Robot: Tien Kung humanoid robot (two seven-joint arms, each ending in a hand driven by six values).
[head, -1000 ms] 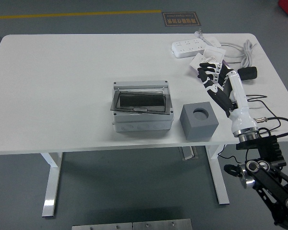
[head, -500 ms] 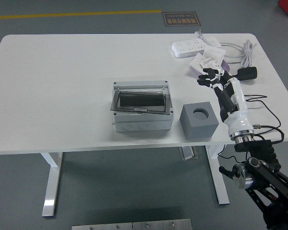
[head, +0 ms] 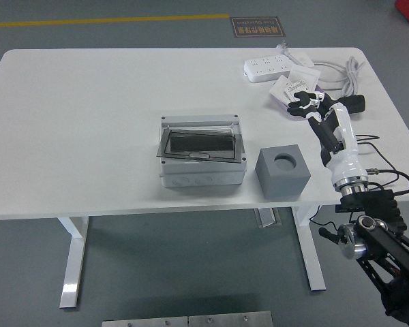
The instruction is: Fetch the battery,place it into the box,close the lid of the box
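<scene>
The grey box (head: 201, 160) stands in the middle of the table, its dark see-through lid (head: 200, 144) lying down over the opening, slightly askew. To its right is a grey cube holder (head: 282, 172) with a round hole in its top that looks empty. No battery shows anywhere; the tinted lid hides what is inside the box. My right hand (head: 305, 107) hovers over the table's right side, behind and to the right of the cube, clear of both cube and box. Its fingers (head: 298, 105) are loosely bent and hold nothing. The left arm is out of the picture.
A white power strip (head: 267, 67) lies at the back right, with small paper packets (head: 294, 85) in front of it and white cables (head: 344, 75) running right. A black plug (head: 355, 103) sits just right of my hand. Black wires (head: 378, 167) trail off the front edge.
My right hand has drawn back to the right and a little away from me. It has turned, and its fingers went from spread to loosely bent. Box and cube are unmoved.
</scene>
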